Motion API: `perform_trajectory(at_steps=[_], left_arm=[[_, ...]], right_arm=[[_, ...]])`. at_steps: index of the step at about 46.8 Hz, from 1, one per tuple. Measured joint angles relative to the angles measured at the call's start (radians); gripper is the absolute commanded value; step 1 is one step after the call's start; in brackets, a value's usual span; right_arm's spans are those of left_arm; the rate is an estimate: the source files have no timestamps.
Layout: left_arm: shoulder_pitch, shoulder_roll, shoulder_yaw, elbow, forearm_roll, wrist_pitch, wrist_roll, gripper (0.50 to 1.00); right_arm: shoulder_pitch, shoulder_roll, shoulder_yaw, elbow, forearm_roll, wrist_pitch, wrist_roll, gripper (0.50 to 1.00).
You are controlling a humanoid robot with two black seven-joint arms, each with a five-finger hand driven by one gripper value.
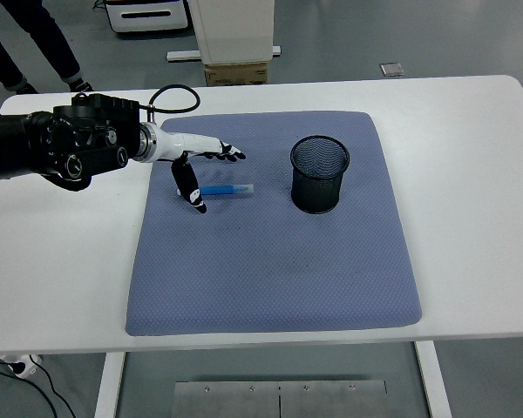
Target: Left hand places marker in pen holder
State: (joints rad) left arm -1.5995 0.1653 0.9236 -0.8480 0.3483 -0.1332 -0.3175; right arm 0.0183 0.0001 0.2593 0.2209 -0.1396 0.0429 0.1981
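- The left hand [199, 165] reached in from the left edge over the upper left part of the mat, its white palm above the marker's left end.
- Its fingers [229, 153] were spread and stretched toward the right, while the thumb [190, 191] pointed down toward the near edge, just beside the marker's left end.
- The hand held nothing; whether the thumb touched the marker could not be told.
- The left arm [61, 150] was black and bulky, lying over the white table's left side, with a black cable [176, 92] looping above the wrist.
- The marker [226, 189] lay flat on the mat, roughly level across the picture, with a blue body and a paler right end.
- The pen holder [319, 174] was a black mesh cup standing upright on the mat, to the right of the marker and apart from it.
- Inside the pen holder only the dark mesh wall and bottom showed; nothing stuck out above its rim.
- The mat [270, 261] was a grey-blue square covering the middle of the table [471, 174].
- Beyond the table's far edge stood a cardboard box [235, 74] on the floor beneath a white unit.
- A person's dark trouser legs [26, 43] showed at the top left corner.
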Motion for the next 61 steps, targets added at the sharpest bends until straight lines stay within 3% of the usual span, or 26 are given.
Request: perform_trajectory(at_steps=[32,40,48,61], left_arm=[[-0.01,-0.032,0.038,0.003,0.04,-0.011,0.003,1.0],[-0.01,-0.032,0.038,0.004,0.043,-0.017,0.003,0.871],[-0.01,-0.033,0.04,0.004,0.05,-0.017,0.003,0.78],[-0.01,-0.036,0.04,0.003,0.063,-0.017,0.003,0.76]], right_arm=[[0.0,0.0,0.0,0.0,0.0,0.001,0.0,1.0],[0.0,0.0,0.0,0.0,0.0,0.001,0.0,1.0],[0.0,0.0,0.0,0.0,0.0,0.001,0.0,1.0],[0.0,0.0,0.0,0.0,0.0,0.0,0.0,1.0]])
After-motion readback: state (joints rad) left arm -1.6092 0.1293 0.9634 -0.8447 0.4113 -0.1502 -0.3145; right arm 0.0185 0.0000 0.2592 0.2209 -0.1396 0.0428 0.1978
